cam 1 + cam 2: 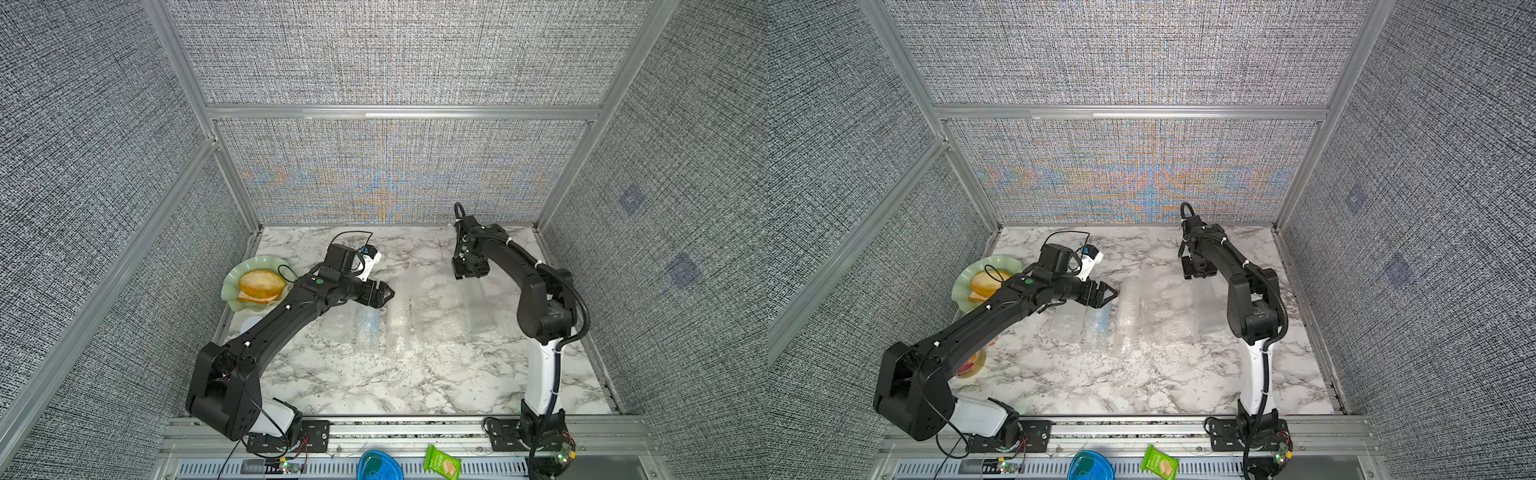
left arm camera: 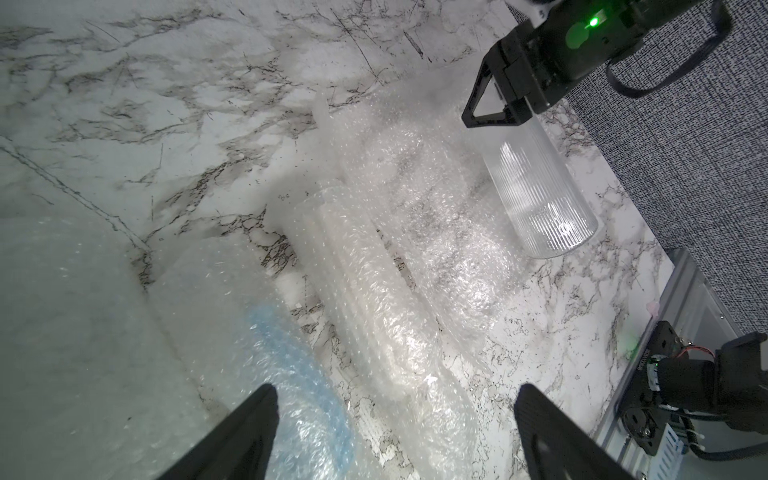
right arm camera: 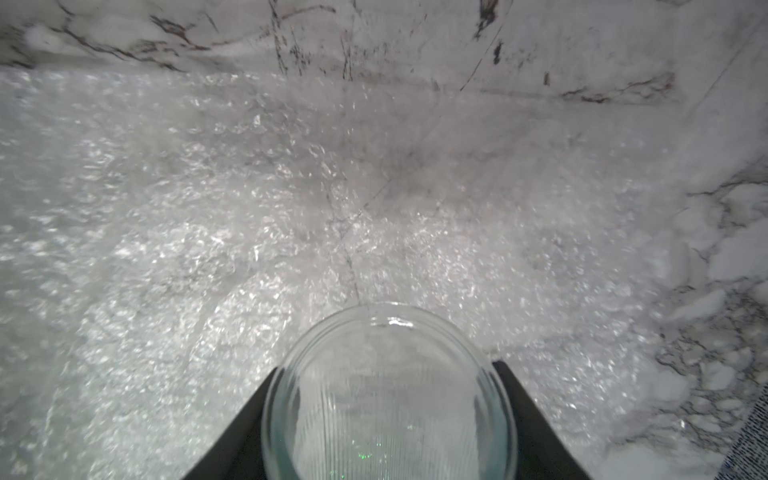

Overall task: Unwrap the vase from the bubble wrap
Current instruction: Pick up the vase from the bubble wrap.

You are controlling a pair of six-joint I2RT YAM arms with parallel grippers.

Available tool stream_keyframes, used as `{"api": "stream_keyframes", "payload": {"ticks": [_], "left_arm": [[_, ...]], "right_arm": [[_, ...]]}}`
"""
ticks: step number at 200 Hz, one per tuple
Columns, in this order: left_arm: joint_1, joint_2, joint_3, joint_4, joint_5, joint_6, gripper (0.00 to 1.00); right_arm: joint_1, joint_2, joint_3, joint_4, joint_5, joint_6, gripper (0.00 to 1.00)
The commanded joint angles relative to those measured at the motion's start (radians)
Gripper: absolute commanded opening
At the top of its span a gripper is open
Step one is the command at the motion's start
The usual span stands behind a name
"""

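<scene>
The vase (image 2: 540, 187) is a clear ribbed glass cylinder, bare of wrap, and my right gripper (image 2: 494, 112) is shut on one end of it. In the right wrist view both fingers press the sides of the vase (image 3: 386, 415). In both top views the vase (image 1: 478, 299) (image 1: 1208, 307) slants down from the right gripper (image 1: 469, 272) (image 1: 1198, 270). The bubble wrap (image 1: 399, 320) (image 1: 1129, 316) (image 2: 395, 249) (image 3: 249, 208) lies spread and partly rolled on the marble. My left gripper (image 1: 388, 293) (image 1: 1113, 293) (image 2: 395, 399) hovers open over its left part, holding nothing.
A blue item lies rolled in the wrap below the left gripper. A green plate (image 1: 232, 303) with bread stands at the left edge, with a jar (image 1: 971, 363) under the left arm. A blue lid (image 1: 378, 465) and a green packet (image 1: 442, 461) lie on the front rail.
</scene>
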Motion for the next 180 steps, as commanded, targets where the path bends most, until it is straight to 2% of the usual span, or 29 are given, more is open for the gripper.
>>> {"api": "stream_keyframes", "payload": {"ticks": [1, 55, 118, 180], "left_arm": [[0.004, -0.007, -0.002, 0.012, 0.005, 0.004, 0.91], [0.01, -0.02, -0.007, 0.02, 0.006, -0.002, 0.9], [0.009, -0.038, -0.017, 0.027, 0.006, -0.007, 0.9], [0.011, -0.044, -0.028, 0.031, 0.006, -0.009, 0.9]], "right_arm": [[0.011, -0.055, -0.021, 0.015, 0.025, 0.007, 0.49], [0.061, -0.264, -0.191, 0.109, 0.08, 0.043, 0.48], [0.126, -0.576, -0.521, 0.326, 0.155, 0.084, 0.48], [0.156, -0.859, -0.836, 0.568, 0.109, 0.055, 0.48]]}}
